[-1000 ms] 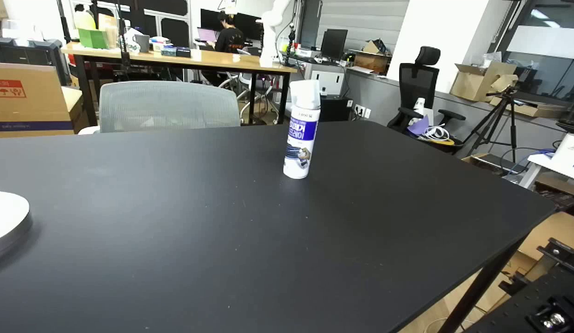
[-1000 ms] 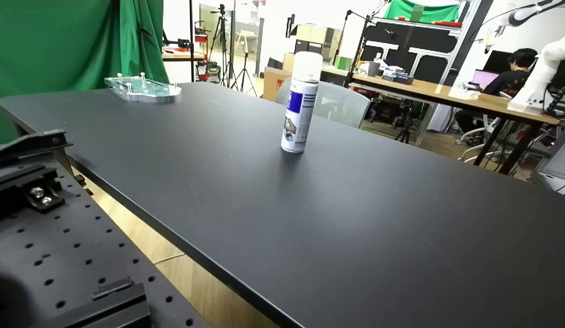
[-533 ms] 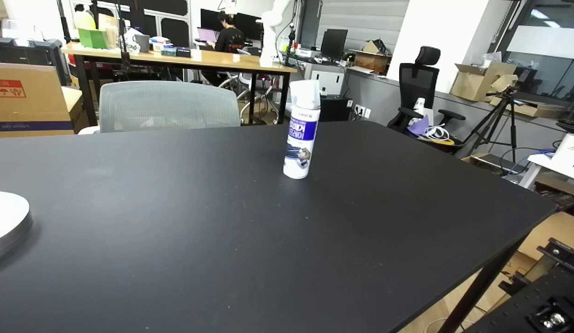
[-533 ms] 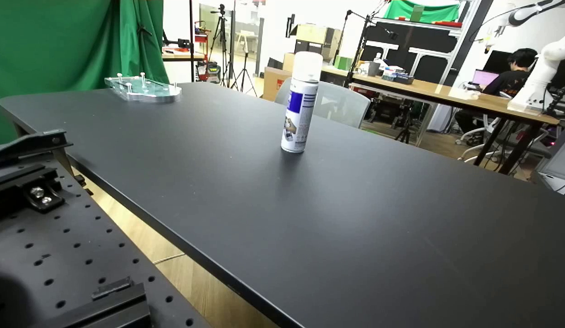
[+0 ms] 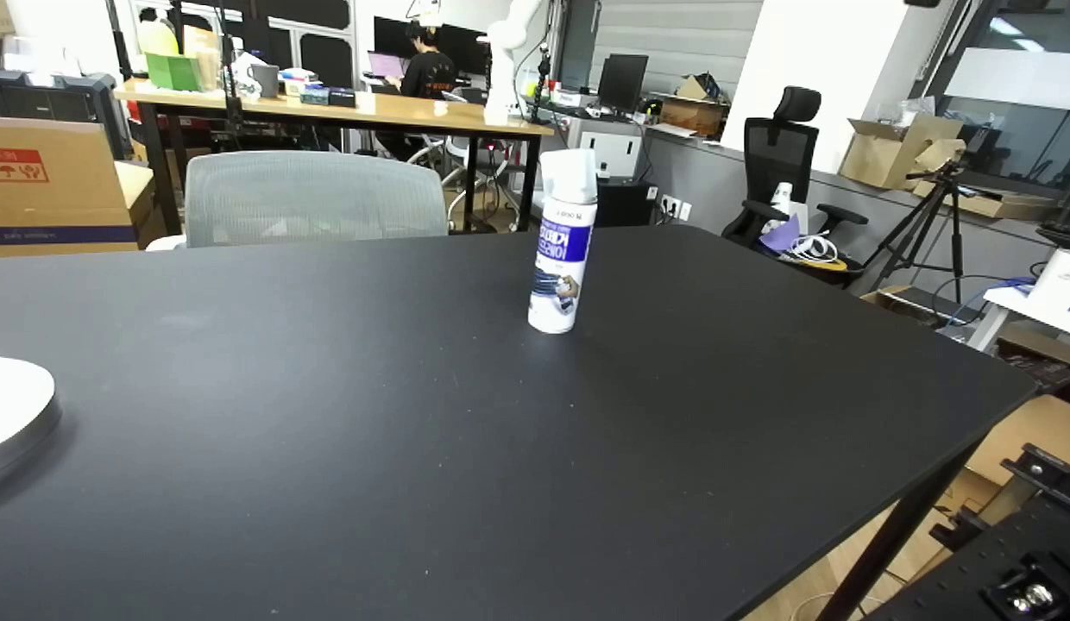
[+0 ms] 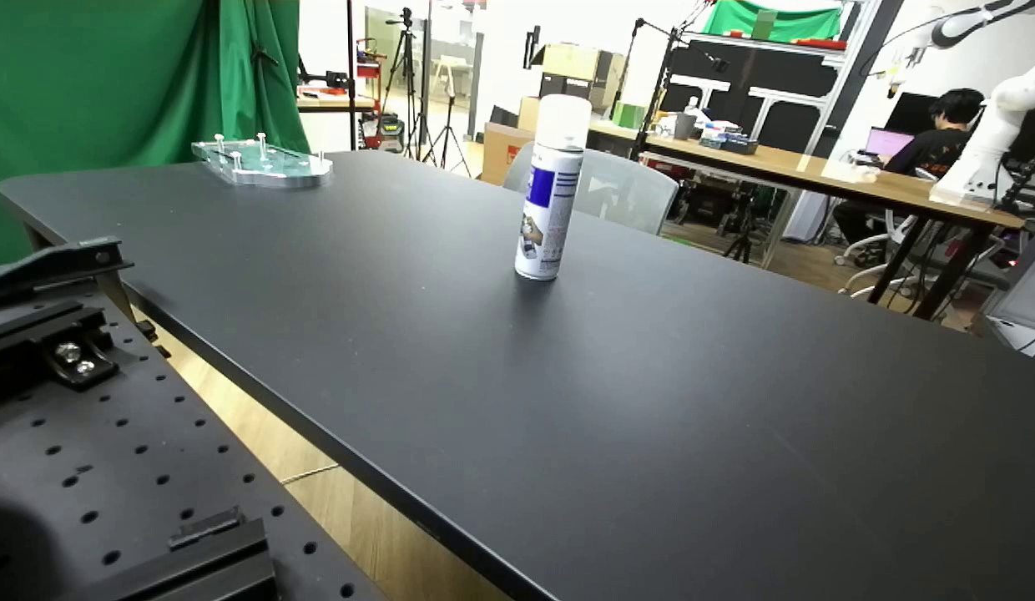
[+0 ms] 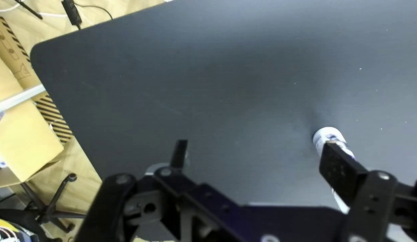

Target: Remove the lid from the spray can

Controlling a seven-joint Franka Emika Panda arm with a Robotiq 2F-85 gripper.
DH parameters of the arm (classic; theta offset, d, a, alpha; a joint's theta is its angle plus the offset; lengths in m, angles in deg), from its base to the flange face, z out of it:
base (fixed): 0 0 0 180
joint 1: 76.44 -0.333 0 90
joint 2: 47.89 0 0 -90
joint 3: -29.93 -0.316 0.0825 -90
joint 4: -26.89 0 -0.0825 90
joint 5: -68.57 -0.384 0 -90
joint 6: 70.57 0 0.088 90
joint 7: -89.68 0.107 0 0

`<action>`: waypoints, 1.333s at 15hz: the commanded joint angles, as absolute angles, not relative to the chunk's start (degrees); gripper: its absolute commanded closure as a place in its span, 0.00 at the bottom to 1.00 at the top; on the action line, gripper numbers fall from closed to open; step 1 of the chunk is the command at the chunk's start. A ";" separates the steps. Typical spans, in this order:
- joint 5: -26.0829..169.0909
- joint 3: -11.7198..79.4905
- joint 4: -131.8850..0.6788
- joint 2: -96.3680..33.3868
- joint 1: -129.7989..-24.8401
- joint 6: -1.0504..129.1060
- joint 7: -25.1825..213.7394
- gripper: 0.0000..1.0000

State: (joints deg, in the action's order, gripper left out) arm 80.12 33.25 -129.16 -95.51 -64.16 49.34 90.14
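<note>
In the wrist view the gripper (image 7: 260,158) is seen with its fingers (image 7: 343,168) spread wide apart; only the dark table (image 7: 195,84) is shown between them, and nothing is held. The spray can (image 7: 326,136) is partly hidden there by one finger; in both exterior views the can is shown standing free and upright on the table. The lid (image 6: 562,121) is seated on top of the can. Well apart from the can, to its left in an exterior view, a clear plate with upright posts (image 6: 271,167) is set on the same table, and a green curtain (image 6: 108,92) is hung behind it. Nearer the camera than the can, a perforated platform (image 6: 192,459) is seen. Beyond the can, past the table's edge, a mesh-backed chair (image 5: 315,198) is placed, and farther off a wooden-topped desk (image 5: 388,106). Behind the can, to its right in an exterior view, a black office chair (image 5: 781,151) is seen.
</note>
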 commanded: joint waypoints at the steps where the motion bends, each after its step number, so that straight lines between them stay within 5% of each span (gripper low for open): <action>1: 81.78 33.13 -127.01 -87.05 -66.02 58.63 89.47 0.00; 7: 76.59 35.47 -123.71 -73.42 -73.86 71.95 79.28 0.00; 20: 70.37 36.35 -114.52 -60.34 -79.31 69.69 61.17 0.00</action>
State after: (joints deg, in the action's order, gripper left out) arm 69.58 37.40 -114.66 -60.49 -80.37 70.44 60.65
